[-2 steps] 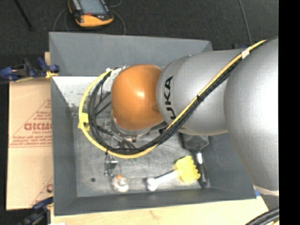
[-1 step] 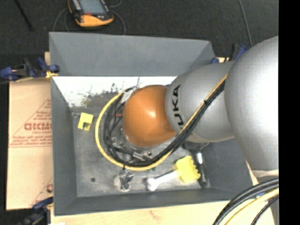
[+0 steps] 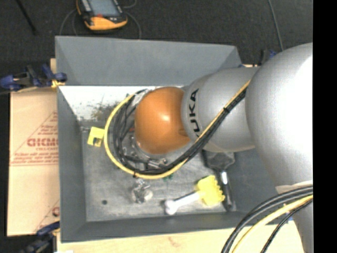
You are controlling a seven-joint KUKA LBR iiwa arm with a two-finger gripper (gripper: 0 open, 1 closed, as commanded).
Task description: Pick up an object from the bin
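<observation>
My gripper (image 3: 135, 158) reaches down under the orange cover in the middle of the bin; only its dark body shows, ringed by cables. Just below it, on the bin floor, lies a small clear, shiny thing (image 3: 141, 193). To the right of that lies a brush with a yellow head and a white handle (image 3: 198, 194), its handle pointing left. A small yellow block (image 3: 96, 136) sits at the left, close to the cable loop. Nothing shows held by the gripper.
A black tool with a wide head lies beside the brush head by the bin's right wall. A small green bit (image 3: 167, 176) peeks out under the cables. The arm covers the bin's right and back parts.
</observation>
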